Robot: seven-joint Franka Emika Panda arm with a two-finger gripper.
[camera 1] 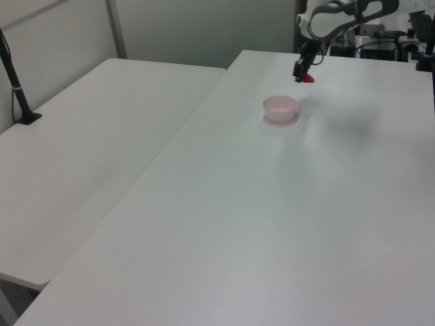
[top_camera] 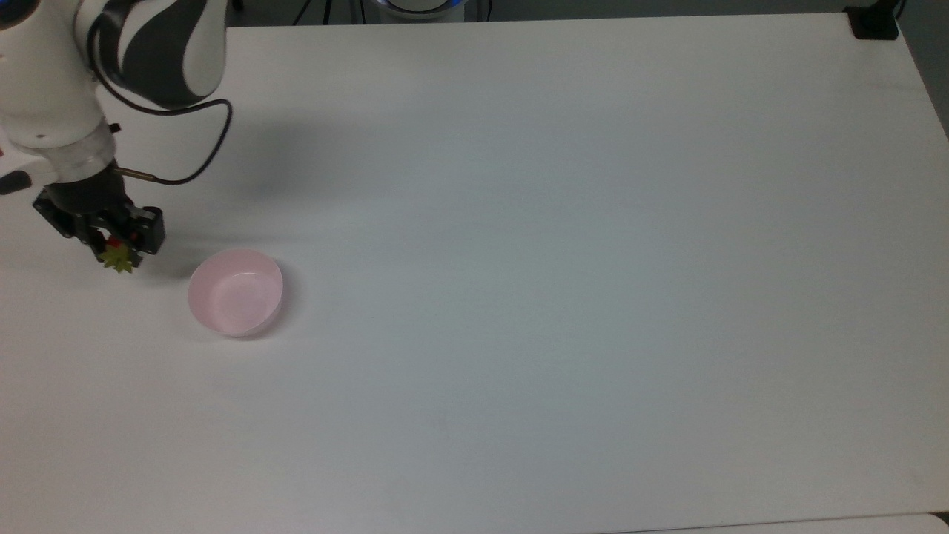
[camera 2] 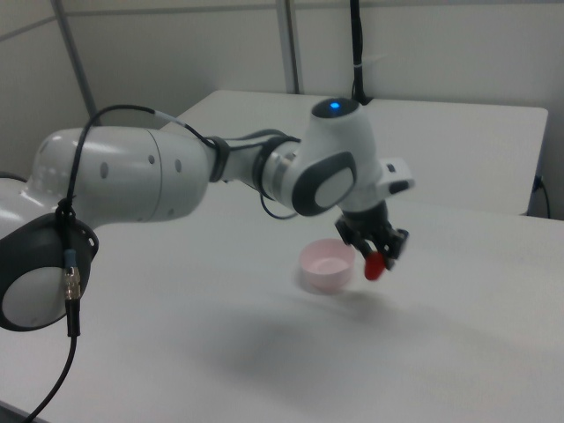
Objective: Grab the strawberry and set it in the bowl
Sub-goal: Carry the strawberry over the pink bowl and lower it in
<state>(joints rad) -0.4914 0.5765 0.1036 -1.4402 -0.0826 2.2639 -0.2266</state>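
- We have the jaws [top_camera: 117, 239] clamped on the strawberry [top_camera: 118, 256], closed to about the fruit's width, so it hangs clear of the bench [top_camera: 563, 245].
- The strawberry sits between the jaws, its leafy cap poking out past the fingertips, because the grip takes the red body.
- The bowl [top_camera: 236, 291] stands open-side up beside and below the jaws, apart from them. By our judgement, we carry across, then release.
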